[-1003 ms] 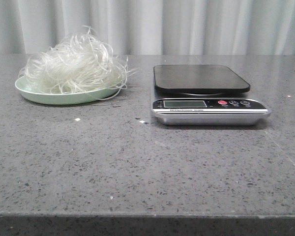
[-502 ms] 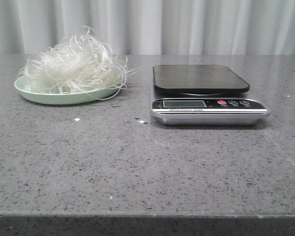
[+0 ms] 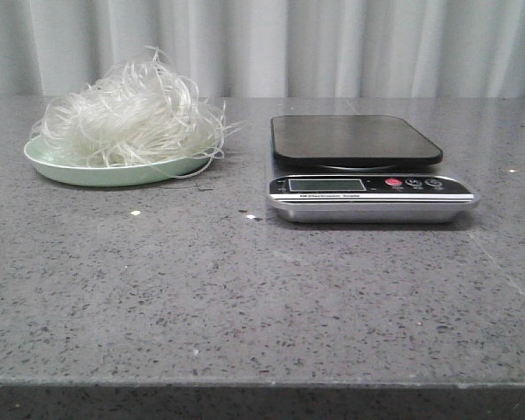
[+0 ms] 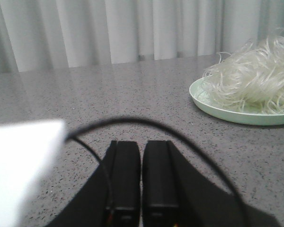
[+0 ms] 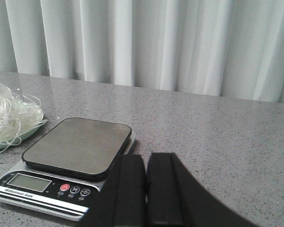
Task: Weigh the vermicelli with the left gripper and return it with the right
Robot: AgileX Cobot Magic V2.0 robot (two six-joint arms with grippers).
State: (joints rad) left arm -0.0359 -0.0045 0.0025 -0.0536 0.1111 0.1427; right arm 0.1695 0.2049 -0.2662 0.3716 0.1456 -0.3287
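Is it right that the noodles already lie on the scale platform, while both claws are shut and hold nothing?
Not quite. The noodles are on the green plate, beside the scale, whose platform is bare; the front view shows this. The rest stands: the left claw and the right claw are shut and hold nothing.

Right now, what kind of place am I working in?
Probably a staged test bench, not a real kitchen: a bare speckled grey stone-look counter, pale curtains across the back, and just a digital kitchen scale beside vermicelli on a green plate.
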